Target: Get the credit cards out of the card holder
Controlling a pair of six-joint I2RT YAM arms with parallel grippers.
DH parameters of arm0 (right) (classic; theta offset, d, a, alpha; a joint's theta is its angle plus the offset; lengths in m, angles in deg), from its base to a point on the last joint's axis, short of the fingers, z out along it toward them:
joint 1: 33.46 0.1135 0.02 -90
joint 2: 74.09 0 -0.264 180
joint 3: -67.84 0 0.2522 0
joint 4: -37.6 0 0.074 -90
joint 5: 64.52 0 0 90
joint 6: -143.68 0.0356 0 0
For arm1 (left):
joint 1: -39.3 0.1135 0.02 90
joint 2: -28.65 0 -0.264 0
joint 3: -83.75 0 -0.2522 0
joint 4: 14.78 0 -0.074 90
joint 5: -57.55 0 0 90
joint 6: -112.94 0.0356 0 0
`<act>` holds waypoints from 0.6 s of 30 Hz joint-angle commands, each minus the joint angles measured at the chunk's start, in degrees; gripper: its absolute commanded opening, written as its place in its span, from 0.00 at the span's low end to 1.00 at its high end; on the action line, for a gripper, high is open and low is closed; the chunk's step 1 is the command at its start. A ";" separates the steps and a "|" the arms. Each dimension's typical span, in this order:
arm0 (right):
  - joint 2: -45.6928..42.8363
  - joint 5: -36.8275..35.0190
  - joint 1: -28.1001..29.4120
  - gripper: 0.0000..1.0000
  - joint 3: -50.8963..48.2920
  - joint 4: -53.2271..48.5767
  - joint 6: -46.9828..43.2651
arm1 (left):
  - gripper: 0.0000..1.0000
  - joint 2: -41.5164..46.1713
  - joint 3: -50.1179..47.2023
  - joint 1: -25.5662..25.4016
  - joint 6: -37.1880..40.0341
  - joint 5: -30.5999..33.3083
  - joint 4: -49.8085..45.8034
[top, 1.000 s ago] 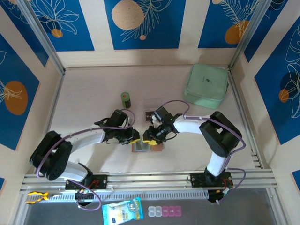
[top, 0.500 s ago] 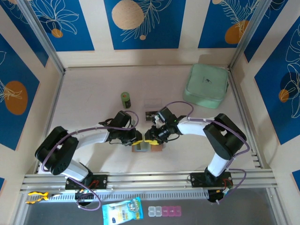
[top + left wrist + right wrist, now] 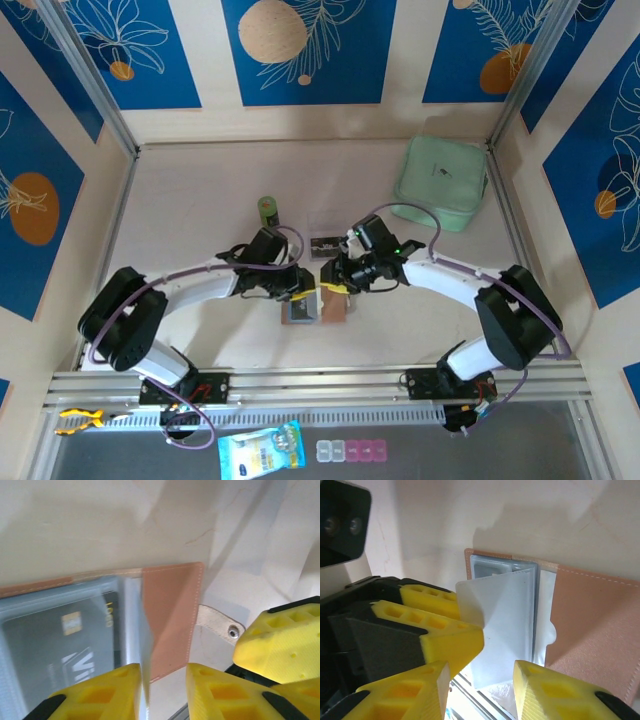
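Tabletop (image 3: 200, 200): left gripper (image 3: 164, 680) has parted over card holder (image 3: 172, 615); right gripper (image 3: 482, 677) stays apart.

I'm counting two end effectors, left (image 3: 309, 292) and right (image 3: 337, 287); one card holder (image 3: 335, 310) lying beneath them, one dark card (image 3: 65, 645) inside; one loose card (image 3: 323, 246) just beyond them; one green canister (image 3: 268, 210); one mint case (image 3: 440, 183).

The left gripper (image 3: 309, 292) now sits further right, over the card holder (image 3: 335, 311). The right arm (image 3: 452, 281) now stretches its elbow further outward.
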 commanded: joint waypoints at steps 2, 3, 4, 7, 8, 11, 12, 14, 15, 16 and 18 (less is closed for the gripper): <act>-3.95 -1.05 -1.98 0.40 -1.73 -4.80 -1.52 | 0.36 -2.93 3.67 -1.81 -0.04 -1.72 -1.26; -4.88 -1.13 -2.54 0.40 -2.10 -5.19 -1.58 | 0.37 -3.72 4.37 -2.09 -0.08 -1.74 -1.07; -5.71 -1.15 -3.14 0.40 -2.50 -5.48 -1.75 | 0.39 -4.67 4.84 -2.63 -0.14 -1.91 -0.82; -8.17 -1.39 -4.67 0.40 -3.60 -6.48 -1.94 | 0.43 -7.38 6.96 -3.78 -0.34 -2.20 -0.07; -8.88 -1.57 -4.98 0.40 -3.90 -6.78 -2.02 | 0.44 -8.19 7.62 -4.16 -0.35 -2.35 0.09; -10.91 -1.88 -5.83 0.40 -5.00 -7.71 -2.00 | 0.48 -10.60 9.20 -5.17 -0.63 -2.57 0.78; -11.61 -1.84 -6.03 0.41 -5.35 -7.79 -1.91 | 0.48 -11.29 9.62 -5.38 -0.67 -2.77 0.97; -12.56 -1.97 -6.24 0.40 -5.75 -8.00 -1.60 | 0.50 -11.83 10.08 -5.46 -0.67 -2.83 1.16; -12.97 -2.02 -6.28 0.41 -5.89 -8.12 -1.43 | 0.50 -11.83 10.30 -5.39 -0.44 -2.78 0.97; -13.26 -2.12 -6.28 0.41 -6.07 -8.12 -1.31 | 0.51 -11.68 10.50 -5.39 -0.14 -2.42 0.52; -13.63 -2.04 -6.28 0.41 -6.16 -8.15 -0.97 | 0.51 -11.16 10.66 -5.30 0.40 -2.05 -0.19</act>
